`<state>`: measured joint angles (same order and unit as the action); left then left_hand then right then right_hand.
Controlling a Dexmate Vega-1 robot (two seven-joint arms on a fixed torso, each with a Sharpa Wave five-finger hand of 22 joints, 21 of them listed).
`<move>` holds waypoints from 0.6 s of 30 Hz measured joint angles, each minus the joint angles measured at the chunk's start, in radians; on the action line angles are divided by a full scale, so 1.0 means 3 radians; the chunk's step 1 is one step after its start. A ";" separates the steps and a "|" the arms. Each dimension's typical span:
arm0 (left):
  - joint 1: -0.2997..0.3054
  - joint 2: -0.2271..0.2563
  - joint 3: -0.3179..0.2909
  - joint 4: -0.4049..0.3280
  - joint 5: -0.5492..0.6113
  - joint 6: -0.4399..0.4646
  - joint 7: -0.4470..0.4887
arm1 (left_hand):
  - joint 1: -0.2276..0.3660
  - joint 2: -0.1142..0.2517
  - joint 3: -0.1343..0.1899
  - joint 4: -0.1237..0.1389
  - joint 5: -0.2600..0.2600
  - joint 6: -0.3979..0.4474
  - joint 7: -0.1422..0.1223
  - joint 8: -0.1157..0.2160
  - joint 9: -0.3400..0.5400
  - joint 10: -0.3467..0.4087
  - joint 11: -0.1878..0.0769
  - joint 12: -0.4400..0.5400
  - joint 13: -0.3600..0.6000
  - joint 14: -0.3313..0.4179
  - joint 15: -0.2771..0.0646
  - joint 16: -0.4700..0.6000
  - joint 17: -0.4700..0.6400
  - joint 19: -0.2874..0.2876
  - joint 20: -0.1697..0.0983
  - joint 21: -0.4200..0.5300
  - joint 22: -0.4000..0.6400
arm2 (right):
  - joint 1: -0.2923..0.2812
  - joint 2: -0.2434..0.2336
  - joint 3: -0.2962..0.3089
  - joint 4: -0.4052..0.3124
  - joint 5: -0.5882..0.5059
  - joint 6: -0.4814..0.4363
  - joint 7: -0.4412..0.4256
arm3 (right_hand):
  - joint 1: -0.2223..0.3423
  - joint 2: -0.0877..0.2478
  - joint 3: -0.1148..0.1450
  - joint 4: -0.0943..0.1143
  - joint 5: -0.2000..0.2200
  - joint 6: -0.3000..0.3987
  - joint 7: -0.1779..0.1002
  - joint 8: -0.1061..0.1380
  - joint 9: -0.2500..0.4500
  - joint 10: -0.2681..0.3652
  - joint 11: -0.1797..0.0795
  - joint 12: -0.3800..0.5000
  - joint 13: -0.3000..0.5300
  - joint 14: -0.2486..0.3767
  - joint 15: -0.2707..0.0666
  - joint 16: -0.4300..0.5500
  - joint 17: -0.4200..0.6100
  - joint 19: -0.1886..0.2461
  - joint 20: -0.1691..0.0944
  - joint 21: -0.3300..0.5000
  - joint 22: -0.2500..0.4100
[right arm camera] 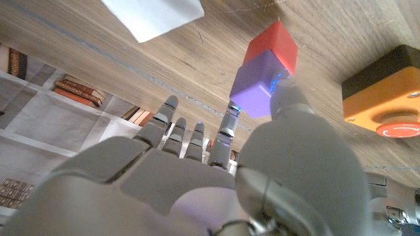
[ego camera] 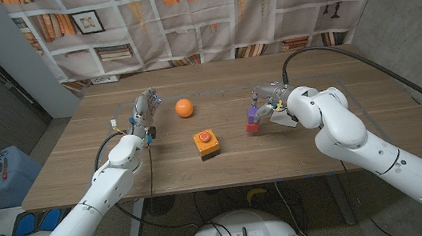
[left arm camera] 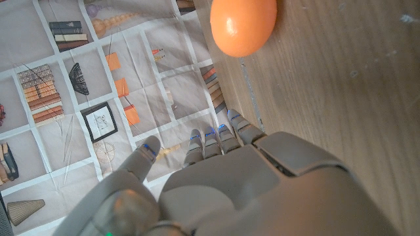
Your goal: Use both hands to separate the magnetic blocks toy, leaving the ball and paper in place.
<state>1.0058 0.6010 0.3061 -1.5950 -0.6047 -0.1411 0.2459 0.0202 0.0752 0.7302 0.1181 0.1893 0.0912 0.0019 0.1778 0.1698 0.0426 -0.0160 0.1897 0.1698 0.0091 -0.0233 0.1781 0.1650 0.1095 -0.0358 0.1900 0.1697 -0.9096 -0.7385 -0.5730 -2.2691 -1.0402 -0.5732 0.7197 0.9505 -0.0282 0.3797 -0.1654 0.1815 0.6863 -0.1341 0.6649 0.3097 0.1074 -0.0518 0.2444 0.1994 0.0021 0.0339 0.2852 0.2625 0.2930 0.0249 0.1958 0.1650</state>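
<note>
The magnetic blocks toy is held in my right hand above the table, right of centre, a purple block stacked on a red block. My right hand grips it, thumb tip and index finger against the purple block. The orange ball lies left of centre, also seen as the ball in the left wrist view. My left hand stands left of the ball, fingers stretched out, holding nothing. A white paper lies near the right hand.
An orange box with a red button sits in the middle front of the table, close to the blocks. A printed bookshelf curtain hangs behind the table's far edge.
</note>
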 measured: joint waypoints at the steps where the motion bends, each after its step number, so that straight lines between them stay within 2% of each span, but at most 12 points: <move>1: 0.0006 0.0006 -0.0004 -0.0017 0.0002 0.0008 0.0008 | 0.0000 0.0000 0.0006 -0.0006 0.0000 0.0000 0.0000 0.0000 0.0000 0.0000 0.0000 0.0000 0.0000 0.0000 0.0000 0.0000 0.0000 0.0000 0.0000 0.0000 0.0000 | 0.0000 -0.0004 0.0004 -0.0001 0.0017 -0.0003 -0.0013 | 0.0000 0.0000 0.0000 0.0000 0.0000 0.0000 0.0000 0.0000 0.0000 0.0012 -0.0012 0.0000 0.0000 0.0000 0.0000 0.0000 0.0000 0.0000 0.0000 0.0000 0.0000; 6: 0.0038 0.0055 -0.0019 -0.0139 0.0040 0.0064 0.0058 | 0.0000 0.0000 0.0027 -0.0027 0.0000 0.0000 0.0000 0.0000 0.0000 0.0000 0.0000 0.0000 0.0000 0.0000 0.0000 0.0000 -0.0007 0.0000 0.0000 0.0000 0.0000 | -0.0005 -0.0068 0.0073 -0.0029 0.0266 -0.0064 -0.0180 | -0.0006 0.0006 0.0000 0.0000 0.0000 0.0006 0.0006 0.0000 0.0000 0.0049 -0.0025 0.0000 0.0000 0.0012 -0.0012 0.0026 0.0000 0.0042 0.0006 0.0000 0.0000; 8: 0.0038 0.0055 -0.0019 -0.0139 0.0053 0.0098 0.0076 | 0.0000 0.0000 0.0017 -0.0037 0.0000 0.0000 0.0000 0.0000 0.0000 0.0000 0.0000 0.0000 0.0000 0.0000 0.0000 0.0000 -0.0007 0.0000 0.0000 0.0000 0.0000 | -0.0012 -0.0081 0.0090 -0.0036 0.0266 -0.0064 -0.0180 | -0.0010 0.0010 0.0000 0.0000 0.0000 0.0065 0.0066 0.0000 0.0000 0.0071 -0.0048 0.0000 0.0000 0.0025 -0.0025 0.0026 0.0007 0.0045 0.0003 0.0000 0.0000; 9: 0.0039 0.0080 -0.0021 -0.0190 0.0067 0.0121 0.0082 | 0.0000 0.0000 0.0017 -0.0037 0.0000 0.0000 0.0000 0.0000 0.0000 0.0000 0.0000 0.0000 0.0000 0.0000 0.0000 0.0000 -0.0007 0.0000 0.0000 0.0000 0.0000 | -0.0021 -0.0096 0.0111 -0.0043 0.0429 -0.0115 -0.0307 | -0.0010 0.0010 0.0000 0.0000 0.0000 0.0065 0.0066 0.0000 0.0000 0.0071 -0.0048 0.0000 0.0000 0.0030 -0.0030 0.0026 0.0014 0.0054 -0.0006 0.0000 0.0000; 18: -0.0017 0.0166 -0.0005 -0.0320 0.0135 0.0296 0.0090 | 0.0000 0.0000 0.0021 -0.0088 0.0000 0.0013 -0.0013 0.0000 0.0000 0.0000 0.0000 0.0000 0.0000 0.0000 0.0000 -0.0016 -0.0007 0.0000 0.0000 0.0000 0.0000 | -0.0082 -0.0181 0.0241 -0.0065 0.0910 -0.0194 -0.0691 | -0.0010 0.0009 -0.0001 -0.0001 -0.0001 0.0065 0.0066 0.0000 0.0000 0.0120 -0.0060 0.0000 0.0000 0.0042 -0.0042 0.0026 0.0016 0.0065 -0.0018 0.0000 0.0000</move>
<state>1.0007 0.6508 0.3048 -1.6911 -0.5642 -0.0522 0.2728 0.0202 0.0752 0.7364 0.0917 0.1893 0.0949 -0.0018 0.1778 0.1698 0.0426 -0.0160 0.1897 0.1698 0.0091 -0.0233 0.1733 0.1629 0.1094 -0.0358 0.1900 0.1697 -0.9342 -0.7928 -0.5008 -2.2885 -0.7671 -0.6312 0.5125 0.9476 -0.0253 0.3795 -0.1655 0.1813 0.7059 -0.1143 0.6649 0.3097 0.1434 -0.0698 0.2443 0.1996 0.0148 0.0211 0.2931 0.2674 0.3127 0.0196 0.1959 0.1650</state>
